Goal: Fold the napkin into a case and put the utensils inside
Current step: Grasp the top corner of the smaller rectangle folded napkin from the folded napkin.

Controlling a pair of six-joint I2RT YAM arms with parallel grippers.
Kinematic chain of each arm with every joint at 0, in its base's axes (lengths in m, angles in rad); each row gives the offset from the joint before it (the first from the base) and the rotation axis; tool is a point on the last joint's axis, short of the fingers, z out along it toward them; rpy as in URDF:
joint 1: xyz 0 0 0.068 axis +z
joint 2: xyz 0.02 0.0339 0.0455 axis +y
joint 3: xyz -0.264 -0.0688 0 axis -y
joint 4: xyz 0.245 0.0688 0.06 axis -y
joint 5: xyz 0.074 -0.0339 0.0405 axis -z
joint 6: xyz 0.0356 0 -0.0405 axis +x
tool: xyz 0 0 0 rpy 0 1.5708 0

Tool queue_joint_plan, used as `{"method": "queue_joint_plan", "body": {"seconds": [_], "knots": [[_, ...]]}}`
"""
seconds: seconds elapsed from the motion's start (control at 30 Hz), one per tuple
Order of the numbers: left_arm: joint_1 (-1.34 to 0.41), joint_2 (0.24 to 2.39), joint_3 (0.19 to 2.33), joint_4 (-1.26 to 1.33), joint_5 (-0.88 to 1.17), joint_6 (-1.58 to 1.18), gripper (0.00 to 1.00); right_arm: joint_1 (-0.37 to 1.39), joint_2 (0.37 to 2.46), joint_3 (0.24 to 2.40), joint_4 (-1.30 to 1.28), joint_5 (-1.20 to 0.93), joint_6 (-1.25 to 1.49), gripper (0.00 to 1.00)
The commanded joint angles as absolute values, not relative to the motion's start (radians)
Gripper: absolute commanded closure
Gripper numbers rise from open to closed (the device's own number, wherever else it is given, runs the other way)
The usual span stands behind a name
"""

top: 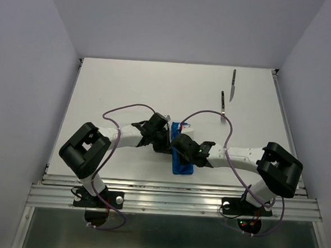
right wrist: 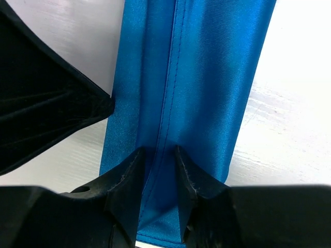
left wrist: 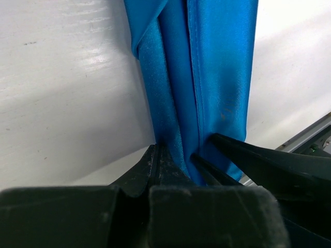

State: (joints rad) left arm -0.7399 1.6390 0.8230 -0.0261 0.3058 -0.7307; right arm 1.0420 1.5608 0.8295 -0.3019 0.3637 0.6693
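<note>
Napkin (top: 182, 165) was seen from the top external camera as a narrow blue strip on the table (top: 123, 87), near the front edge, with its long axis running from near to far between the two arms. The left gripper (top: 165, 140) and the right gripper (top: 180, 143) were both set on its middle, close together. The fork (top: 224, 111) and the knife (top: 233, 86) lay well apart from it, farther back and to the right, roughly along the same near-to-far line. The right arm was judged the nearer one for fetching them.

From the left wrist, the napkin (left wrist: 217, 77) was shown stretching straight away from the left gripper (left wrist: 158, 155), whose jaws were closed together on a fold at the cloth's left side.

From the right wrist, the napkin (right wrist: 207, 77) was again seen lying lengthwise ahead. The right gripper (right wrist: 158, 155) was held narrowly apart astride a stitched hem, and no pinch on the cloth could be made out.
</note>
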Motion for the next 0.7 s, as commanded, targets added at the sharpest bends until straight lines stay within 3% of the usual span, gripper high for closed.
{"method": "queue_joint_plan", "body": {"seconds": [0.0,0.53,0.67], "knots": [[-0.745,1.641,0.795,-0.008,0.299,-0.729,1.00,1.055,1.569,0.882,-0.321,0.426,0.692,0.65],[-0.755,1.655,0.764,0.046,0.299,-0.733,1.00,1.085,1.603,0.917,-0.325,0.443,0.709,0.63],[-0.758,1.655,0.762,0.051,0.301,-0.735,1.00,1.085,1.631,0.919,-0.330,0.454,0.724,0.67]]}}
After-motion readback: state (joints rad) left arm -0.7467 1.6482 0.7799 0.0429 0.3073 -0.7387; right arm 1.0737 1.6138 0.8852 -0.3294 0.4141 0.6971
